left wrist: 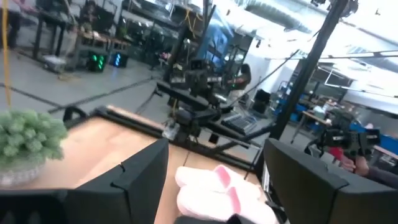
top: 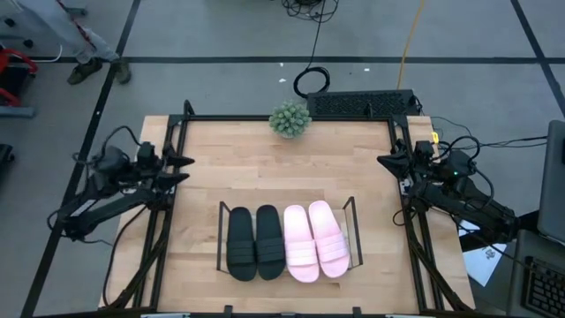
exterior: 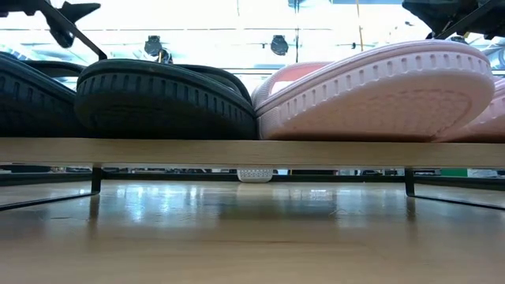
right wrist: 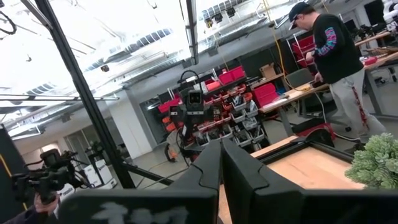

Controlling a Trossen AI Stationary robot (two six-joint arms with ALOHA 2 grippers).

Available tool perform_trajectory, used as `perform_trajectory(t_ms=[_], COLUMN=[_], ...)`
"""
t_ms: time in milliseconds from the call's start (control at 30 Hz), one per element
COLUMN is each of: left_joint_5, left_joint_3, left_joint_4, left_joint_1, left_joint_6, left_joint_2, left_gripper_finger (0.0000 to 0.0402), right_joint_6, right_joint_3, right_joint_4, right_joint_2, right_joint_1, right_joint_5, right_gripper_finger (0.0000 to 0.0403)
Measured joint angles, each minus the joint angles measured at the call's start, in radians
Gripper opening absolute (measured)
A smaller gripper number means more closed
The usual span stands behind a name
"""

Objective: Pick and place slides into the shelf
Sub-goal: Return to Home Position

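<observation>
All 4 slides (top: 284, 241) sat in a row on the shelf (top: 220, 234). My left hand (top: 183, 169) gaped empty and my right hand (top: 387, 162) was pinched closed on nothing, each at a worktop (top: 265, 163) side. For homing, I judged slow, level retraction best.

The table (top: 221, 168) bears a plant (top: 290, 119) and the shelf (top: 220, 238) holding four slides (top: 300, 240).

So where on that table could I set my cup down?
The bare wooden tabletop between the small green plant and the black-framed shelf is widest, with strips either side of it. The shelf is full: matte black slides, pale pink slides. The left end effector and right end effector flank the table's edges.
</observation>
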Motion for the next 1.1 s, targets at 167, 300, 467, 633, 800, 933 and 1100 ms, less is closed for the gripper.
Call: perform_trajectory(t_ms=[167,300,467,633,800,933,1100], left_joint_5=[0.016,-0.004,-0.130,-0.321,-0.499,-0.525,-0.544], left_joint_3=[-0.082,-0.221,-0.316,-0.321,-0.306,-0.306,-0.307], left_joint_4=[0.165,0.347,0.478,0.404,0.334,0.311,0.246], left_joint_1=[-0.047,-0.121,-0.266,-0.430,-0.525,-0.542,-0.535], left_joint_6=[0.001,-0.029,-0.033,0.028,0.072,0.101,0.096], left_joint_2=[0.000,0.000,0.000,0.000,0.000,0.000,0.000], left_gripper_finger=[0.0267,0.0267,0.0267,0.0267,0.0267,0.0267,0.0267], right_joint_6=[0.013,0.016,0.025,0.024,0.016,-0.007,-0.041], right_joint_3=[0.000,0.000,0.000,0.000,0.000,0.000,0.000], right_joint_4=[0.000,0.000,-0.011,-0.032,-0.055,-0.053,-0.054], right_joint_2=[0.000,0.000,0.000,0.000,0.000,0.000,0.000], right_joint_1=[0.000,0.000,0.000,0.000,0.000,0.000,0.000], right_joint_5=[-0.004,-0.005,-0.018,-0.024,-0.027,-0.056,-0.080], right_gripper_finger=[0.0004,0.0004,0.0004,0.0004,0.0004,0.0004,0.0004])
